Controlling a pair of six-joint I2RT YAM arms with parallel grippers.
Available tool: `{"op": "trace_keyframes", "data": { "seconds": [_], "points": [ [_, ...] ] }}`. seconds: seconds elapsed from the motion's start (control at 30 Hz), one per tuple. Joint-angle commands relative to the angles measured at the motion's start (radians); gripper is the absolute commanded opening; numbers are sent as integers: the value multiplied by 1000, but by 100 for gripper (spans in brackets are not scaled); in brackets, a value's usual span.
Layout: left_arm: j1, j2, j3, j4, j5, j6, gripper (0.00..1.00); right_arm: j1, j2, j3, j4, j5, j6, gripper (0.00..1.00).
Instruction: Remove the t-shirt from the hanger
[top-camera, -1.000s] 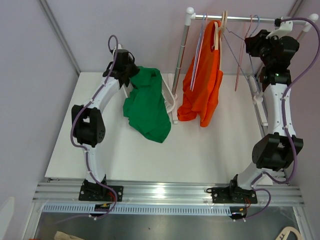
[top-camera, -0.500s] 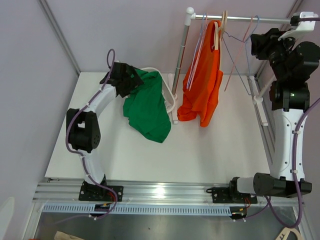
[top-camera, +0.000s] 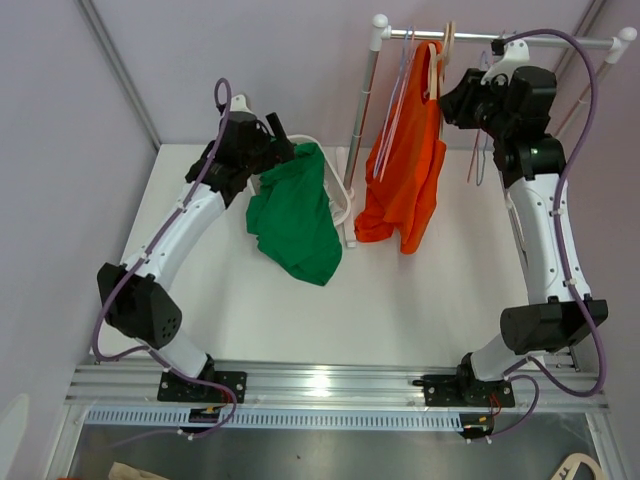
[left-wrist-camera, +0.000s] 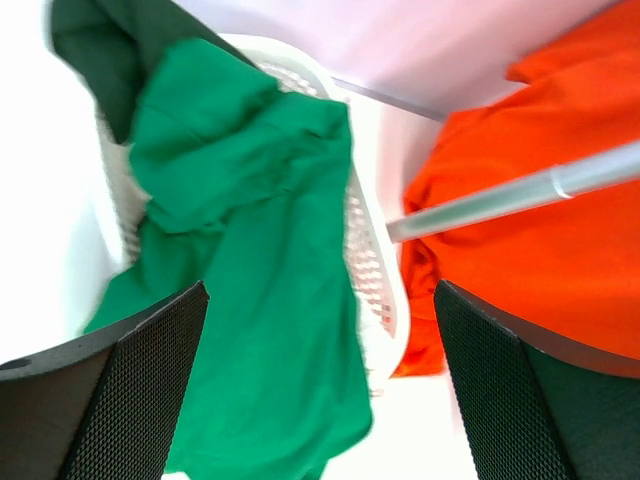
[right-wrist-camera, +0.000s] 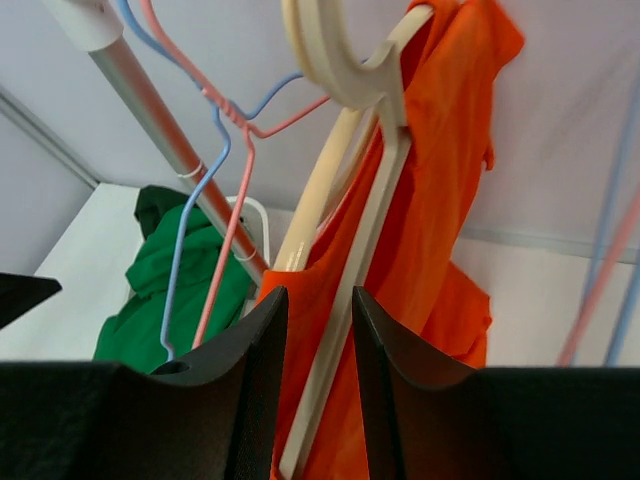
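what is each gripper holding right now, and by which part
The left gripper is open and holds nothing; the green shirt lies beyond it. The hanger has one arm between the right gripper fingers, but an actual grip cannot be told.

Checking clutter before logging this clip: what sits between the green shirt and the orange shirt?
A white basket, which the green shirt drapes over, and the rack's metal pole before the orange shirt; clearest in the left wrist view.
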Motion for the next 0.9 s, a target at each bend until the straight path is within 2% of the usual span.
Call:
{"op": "trace_keyframes", "data": {
  "seconds": [0.0,0.2,0.5,0.6,0.67,0.87],
  "points": [
    [-22,-58,27,-41,-100,79,99,32,24,85,-39,37,-11,36],
    [-80,-110,17,-40,-183,134,100,98,70,126,-77,147,-47,34],
    [-90,-118,17,-27,-174,145,99,107,50,120,-51,173,-37,34],
    [-96,-116,22,-30,-174,150,99,107,59,135,-54,173,-34,37],
    [-100,-119,24,-30,-181,154,99,107,76,169,-70,185,-36,43],
    [-120,-127,21,-27,-206,177,100,107,87,218,-85,225,-51,47]
  ]
}}
